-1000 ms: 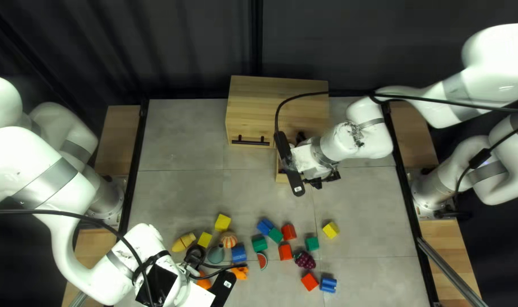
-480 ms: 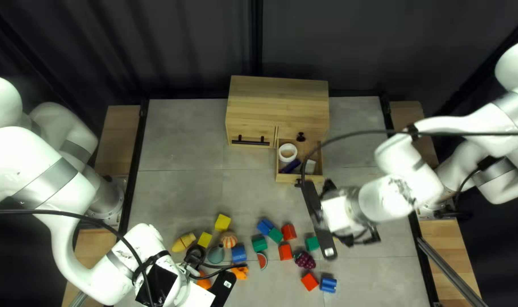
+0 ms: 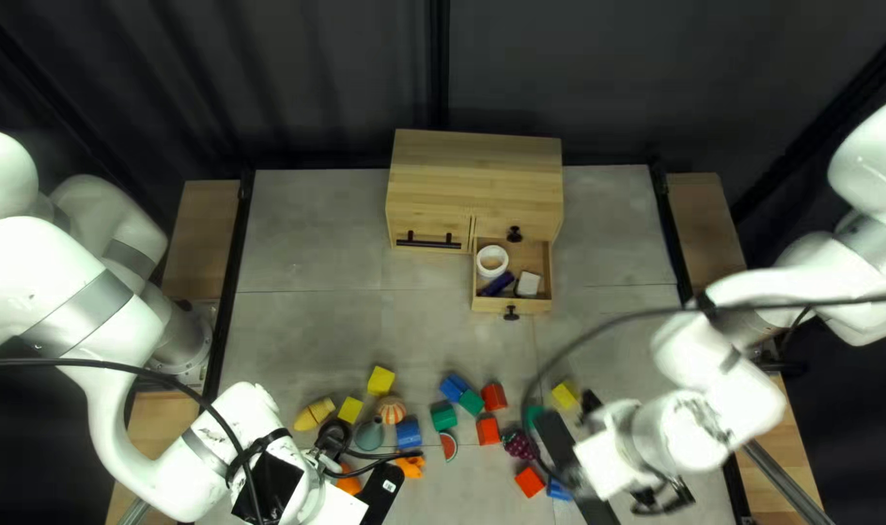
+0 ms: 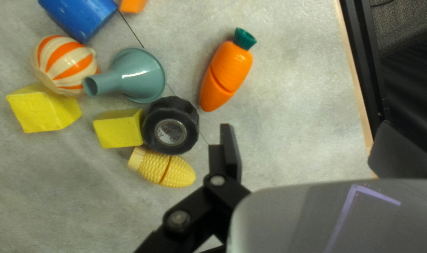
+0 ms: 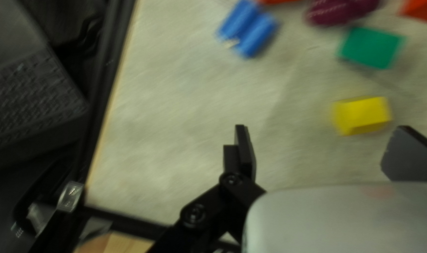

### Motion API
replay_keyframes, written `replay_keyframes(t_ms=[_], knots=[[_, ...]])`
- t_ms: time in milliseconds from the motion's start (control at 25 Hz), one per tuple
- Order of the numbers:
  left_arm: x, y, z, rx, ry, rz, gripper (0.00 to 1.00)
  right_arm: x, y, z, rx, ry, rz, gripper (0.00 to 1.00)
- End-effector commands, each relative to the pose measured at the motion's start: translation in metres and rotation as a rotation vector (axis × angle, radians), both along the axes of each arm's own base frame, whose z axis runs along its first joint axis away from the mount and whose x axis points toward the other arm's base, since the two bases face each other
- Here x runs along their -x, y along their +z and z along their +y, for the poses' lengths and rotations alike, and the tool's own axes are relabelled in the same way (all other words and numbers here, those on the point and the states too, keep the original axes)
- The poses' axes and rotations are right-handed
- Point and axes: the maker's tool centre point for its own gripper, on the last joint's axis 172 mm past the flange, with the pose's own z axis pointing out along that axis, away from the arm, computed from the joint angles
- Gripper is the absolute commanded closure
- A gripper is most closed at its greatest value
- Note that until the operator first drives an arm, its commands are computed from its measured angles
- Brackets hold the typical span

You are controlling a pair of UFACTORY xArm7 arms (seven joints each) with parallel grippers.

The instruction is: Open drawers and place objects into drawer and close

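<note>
My left gripper [image 3: 338, 501] is low over the table at the near left; in its wrist view the left gripper [image 4: 312, 150] is open and empty, the orange carrot [image 4: 227, 75] ahead and the black wheel [image 4: 170, 125] beside it. At the near right is my right gripper [image 3: 603, 465]; its wrist view shows the right gripper [image 5: 323, 150] open, nothing between its fingers, a yellow block [image 5: 362, 115] just ahead. The wooden cabinet's lower right drawer [image 3: 510, 304] stands pulled out, holding a white ring [image 3: 492, 261], a dark blue object [image 3: 497, 284] and a white block [image 3: 528, 284].
Several coloured blocks, a watermelon slice [image 3: 449, 446] and purple grapes [image 3: 518, 444] lie between the arms. A corn [image 4: 162, 168], funnel [image 4: 136, 75] and striped ball [image 4: 63, 65] lie near my left gripper. The cabinet's left front has a black handle [image 3: 428, 243].
My right arm has swung away from the drawer toward the table's near right side, uncovering the drawer and its contents. My left arm has stayed where it was.
</note>
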Motion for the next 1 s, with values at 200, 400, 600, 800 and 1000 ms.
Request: replay_keyframes(t_ms=[200, 400, 600, 800, 1000], knots=[[0.0, 0.0, 0.0, 0.0, 0.0, 0.0, 0.0, 0.03, -0.002, 0.031, -0.005, 0.009, 0.018, 0.0], [0.0, 0.0, 0.0, 0.0, 0.0, 0.0, 0.0, 0.035, -0.015, 0.043, -0.003, 0.036, 0.02, 0.0], [0.0, 0.0, 0.0, 0.0, 0.0, 0.0, 0.0, 0.039, -0.018, 0.051, -0.006, 0.049, 0.016, 0.0], [0.0, 0.0, 0.0, 0.0, 0.0, 0.0, 0.0, 0.046, -0.023, 0.057, -0.01, 0.066, 0.003, 0.0], [0.0, 0.0, 0.0, 0.0, 0.0, 0.0, 0.0, 0.043, -0.026, 0.055, -0.01, 0.071, -0.009, 0.0]])
